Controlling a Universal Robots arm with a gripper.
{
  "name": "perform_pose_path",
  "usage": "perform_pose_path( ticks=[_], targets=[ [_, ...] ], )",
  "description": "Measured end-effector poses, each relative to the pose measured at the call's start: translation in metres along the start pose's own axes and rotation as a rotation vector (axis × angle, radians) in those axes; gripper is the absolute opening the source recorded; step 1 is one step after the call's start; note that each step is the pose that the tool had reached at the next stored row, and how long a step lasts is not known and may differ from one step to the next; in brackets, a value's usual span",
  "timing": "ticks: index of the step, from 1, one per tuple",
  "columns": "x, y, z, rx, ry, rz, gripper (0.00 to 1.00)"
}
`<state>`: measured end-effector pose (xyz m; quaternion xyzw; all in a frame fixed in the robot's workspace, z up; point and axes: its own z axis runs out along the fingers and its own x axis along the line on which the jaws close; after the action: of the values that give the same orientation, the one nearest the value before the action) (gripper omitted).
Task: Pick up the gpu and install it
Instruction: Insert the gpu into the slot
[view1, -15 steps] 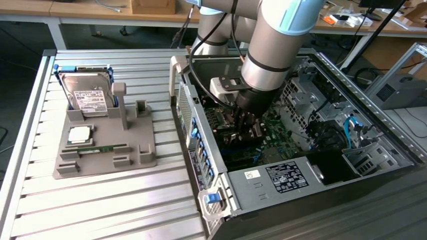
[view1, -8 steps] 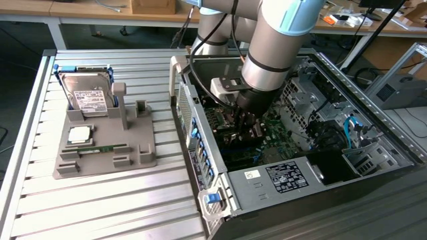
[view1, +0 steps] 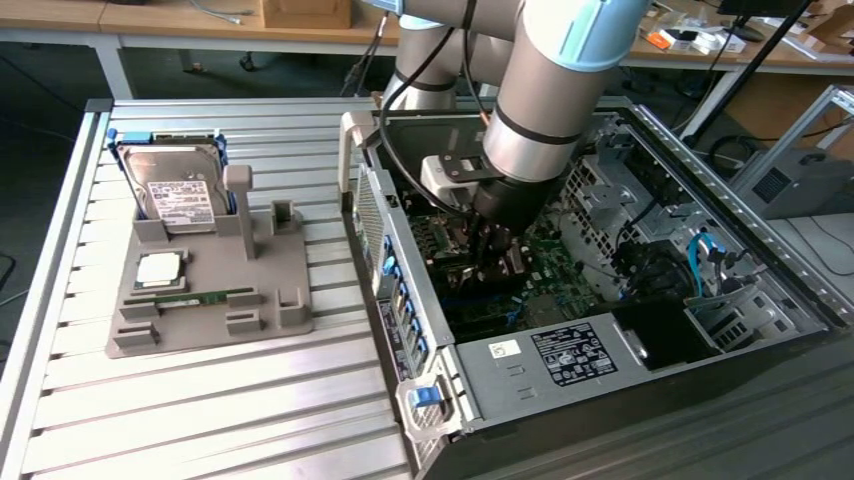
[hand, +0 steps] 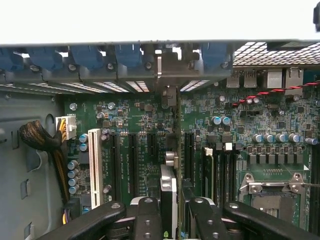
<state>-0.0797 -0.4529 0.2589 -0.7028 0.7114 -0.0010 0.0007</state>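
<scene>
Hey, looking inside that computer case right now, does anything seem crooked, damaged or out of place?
Nothing stands out. The gripper holds the gpu edge-on and upright above the motherboard, running parallel to the expansion slots. Beside the case, the hard drive stands in the grey holder and the RAM stick lies in it.

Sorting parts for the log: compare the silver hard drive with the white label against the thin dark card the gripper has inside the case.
The silver hard drive with white label stands propped on the grey holder outside the computer case; the thin dark gpu card is inside the case, above the green motherboard.
The hard drive sits free; the gpu sits between the fingers of the gripper.
The hard drive shows its broad face; the gpu appears edge-on.
Both are flat and rectangular.
</scene>
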Motion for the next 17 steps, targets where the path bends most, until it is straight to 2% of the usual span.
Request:
perform_pose_path(
  ticks=[17],
  targets=[
    [-0.0007, 0.0006, 0.0000, 0.0006, -0.0001, 0.000, 0.27]
  ],
)
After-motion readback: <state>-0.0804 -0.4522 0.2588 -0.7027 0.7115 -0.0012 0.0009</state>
